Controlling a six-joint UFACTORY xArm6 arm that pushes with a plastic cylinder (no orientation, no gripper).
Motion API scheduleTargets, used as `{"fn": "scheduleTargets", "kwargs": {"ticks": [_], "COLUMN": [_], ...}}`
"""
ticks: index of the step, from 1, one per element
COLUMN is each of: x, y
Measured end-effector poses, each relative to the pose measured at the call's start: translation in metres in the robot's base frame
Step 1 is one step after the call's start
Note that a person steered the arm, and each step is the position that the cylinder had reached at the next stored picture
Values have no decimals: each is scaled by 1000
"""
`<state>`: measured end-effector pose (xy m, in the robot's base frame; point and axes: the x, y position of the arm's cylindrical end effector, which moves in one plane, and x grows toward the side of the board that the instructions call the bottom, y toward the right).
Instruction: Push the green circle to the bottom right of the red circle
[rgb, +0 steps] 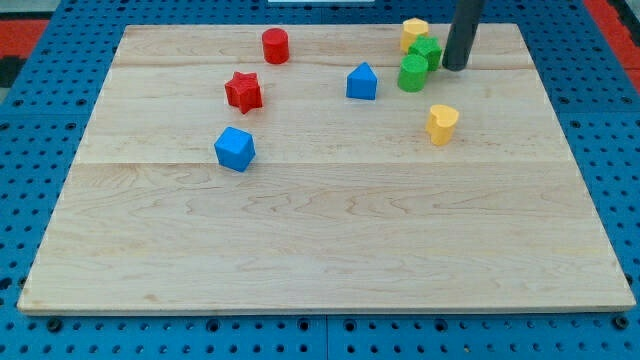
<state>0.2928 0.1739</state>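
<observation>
In the camera view, my tip (455, 68) is near the top right corner of the wooden table (330, 250). I have no pincer here, only a dark rod, so there is nothing to be apart or together. My tip sits just to the right of a green block (427, 50) whose shape I cannot tell well, and it looks like it touches it or almost does. The green circle (412, 73) is just below and left of that green block, touching it. A yellow block (415, 32) sits right behind the green block, close to the top edge. Another yellow block (441, 123) is below my tip, a bit apart from the green circle. A blue block (362, 82) is just left of the green circle. The red circle (275, 46) is far to the left, near the top edge. A red star (243, 91) is below it, and a blue cube (235, 149) sits lower still, toward the left edge.
</observation>
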Motion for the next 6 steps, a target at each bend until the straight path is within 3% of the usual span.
{"fn": "scheduleTargets", "kwargs": {"ticks": [2, 6], "x": [-1, -1], "y": [-81, -165]}}
